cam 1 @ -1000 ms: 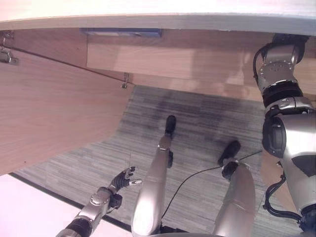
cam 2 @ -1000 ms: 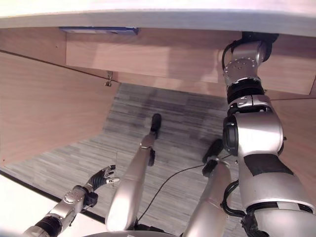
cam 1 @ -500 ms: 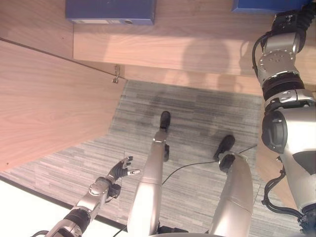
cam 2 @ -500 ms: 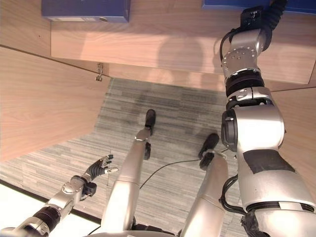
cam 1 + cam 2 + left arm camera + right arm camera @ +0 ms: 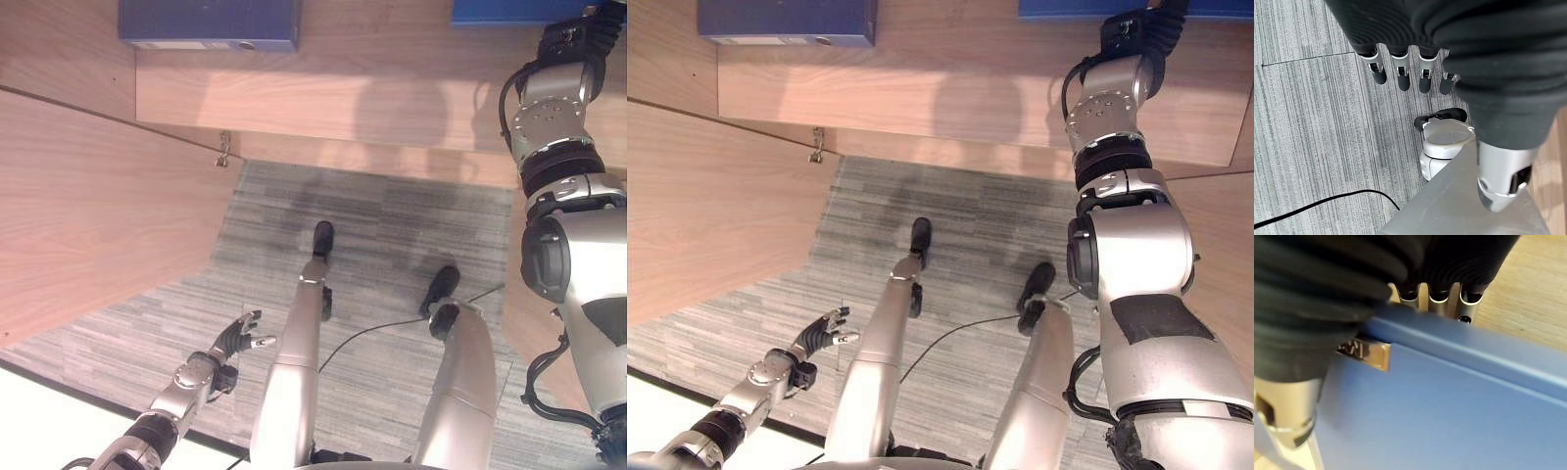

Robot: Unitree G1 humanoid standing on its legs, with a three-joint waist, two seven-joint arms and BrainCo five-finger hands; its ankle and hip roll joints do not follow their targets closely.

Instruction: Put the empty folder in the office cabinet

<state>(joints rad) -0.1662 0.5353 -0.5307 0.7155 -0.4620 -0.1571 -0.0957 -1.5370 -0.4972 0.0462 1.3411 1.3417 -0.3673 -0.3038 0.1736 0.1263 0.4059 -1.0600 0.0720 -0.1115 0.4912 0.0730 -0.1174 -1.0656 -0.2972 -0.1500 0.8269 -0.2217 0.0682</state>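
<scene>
Right, starting over on the left, the left hand (image 5: 235,341) hangs low over the grey carpet (image 5: 392,225), fingers straight and spread loosely, nothing in it; its own wrist view shows those dark-tipped fingers (image 5: 1403,81) pointing at bare floor. Up and left of it sits the open cabinet door (image 5: 88,206), a broad wooden panel with a small metal hinge (image 5: 225,152) at its inner edge, and just above that hinge a dark blue binder (image 5: 208,24) is shelved inside the cabinet (image 5: 333,98). Moving right along the same shelf edge, the blue folder (image 5: 1449,401) shows at the top, well right of the hinge, with the right hand (image 5: 1437,298) raised to it. In the right wrist view the fingers (image 5: 1439,301) reach over the folder's top edge and down its far side, with the dark cover against the near face, but the hand is opening around that edge, though the thumb is hidden. As for handling, I'd judge this folder light, being empty, and stiff in its boards, with a smooth cover that could slide in a loose grip. Taking it by one edge seems sound, but a flat board may swing or flap open, so a firm pinch near the spine, by the small metal label plate (image 5: 1364,352), looks safest.
</scene>
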